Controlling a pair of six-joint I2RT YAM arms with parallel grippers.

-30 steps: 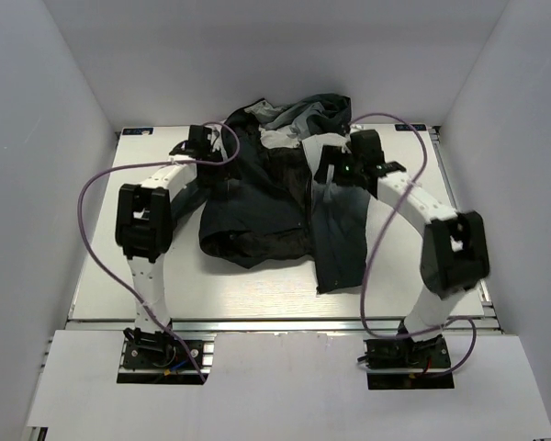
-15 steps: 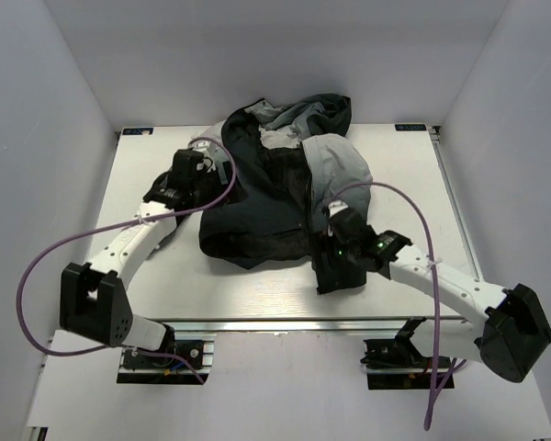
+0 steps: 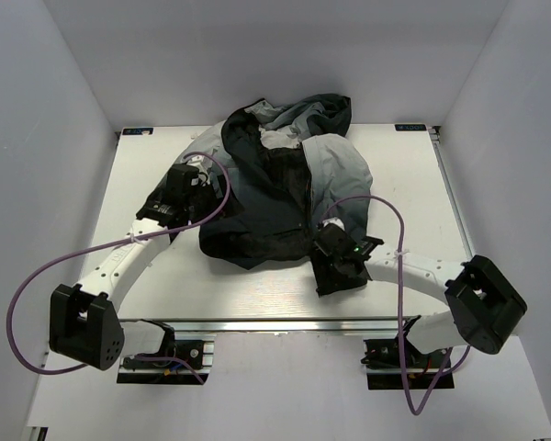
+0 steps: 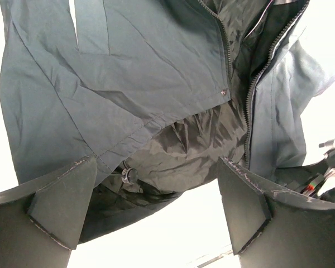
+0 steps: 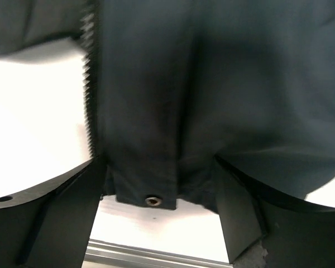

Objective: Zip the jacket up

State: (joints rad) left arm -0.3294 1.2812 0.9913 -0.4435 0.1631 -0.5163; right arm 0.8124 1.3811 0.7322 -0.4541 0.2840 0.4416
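Observation:
The jacket [image 3: 275,184] lies unzipped on the white table [image 3: 156,276], grey near the hood, black at the hem. Its two zipper halves [image 4: 248,106] run apart over the black lining. My left gripper [image 3: 200,195] hovers at the jacket's left side, open, with nothing between its fingers [image 4: 64,201]; the hem and a cord toggle [image 4: 131,175] lie just beyond. My right gripper [image 3: 334,268] is over the bottom corner of the right front panel. Its jaws stand wide on either side of the hem corner [image 5: 151,184], with its snap [image 5: 152,200] and zipper teeth [image 5: 89,84] showing.
White walls enclose the table on three sides. An aluminium rail [image 3: 285,323] runs along the near edge, just below the right gripper [image 5: 159,167]. Purple cables [image 3: 37,276] loop off both arms. The left gripper [image 4: 156,167] has the jacket's left edge under it.
Both arms have swung from the jacket's upper part toward the near side. The right gripper came down onto the hem corner of the right panel; the left settled beside the left hem.

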